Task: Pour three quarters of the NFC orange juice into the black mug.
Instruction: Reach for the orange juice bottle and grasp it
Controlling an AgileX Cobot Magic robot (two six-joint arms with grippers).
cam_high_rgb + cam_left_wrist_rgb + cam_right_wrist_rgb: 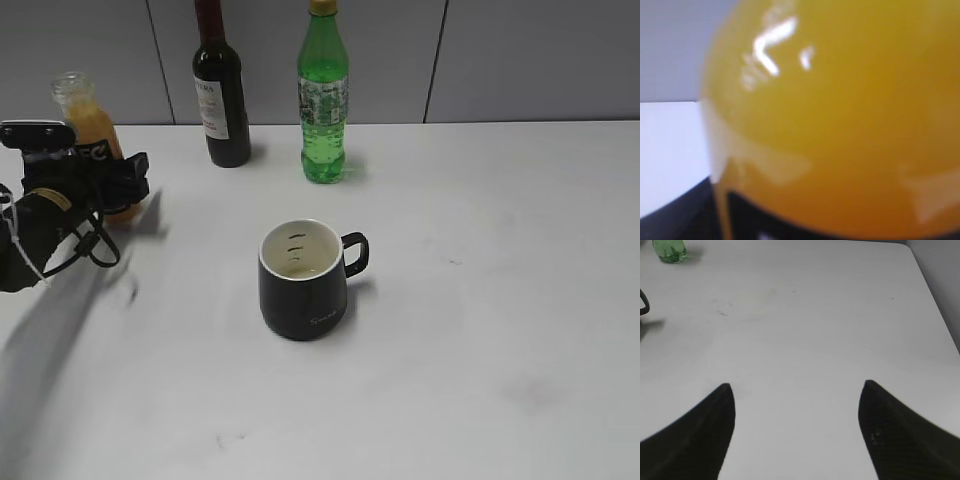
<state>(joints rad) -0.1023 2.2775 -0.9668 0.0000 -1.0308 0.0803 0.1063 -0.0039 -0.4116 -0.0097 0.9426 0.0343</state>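
three bottles (221, 85), one black mug (304, 285)

The black mug (304, 281) stands mid-desk (480, 330). Behind it stand the wine bottle (222, 90) and, to its right, the soda bottle (323, 100). The NFC orange juice (92, 135) stands far left.

Clear glossy plastic NFC orange juice (88, 140) with highlights mirrored on its wall, matt black mug (304, 290) glazed white inside, shiny translucent green soda bottle (323, 100) behind the mug, dark glossy glass wine bottle (222, 90), smooth matt white table (480, 330), matt black right gripper (796, 390).
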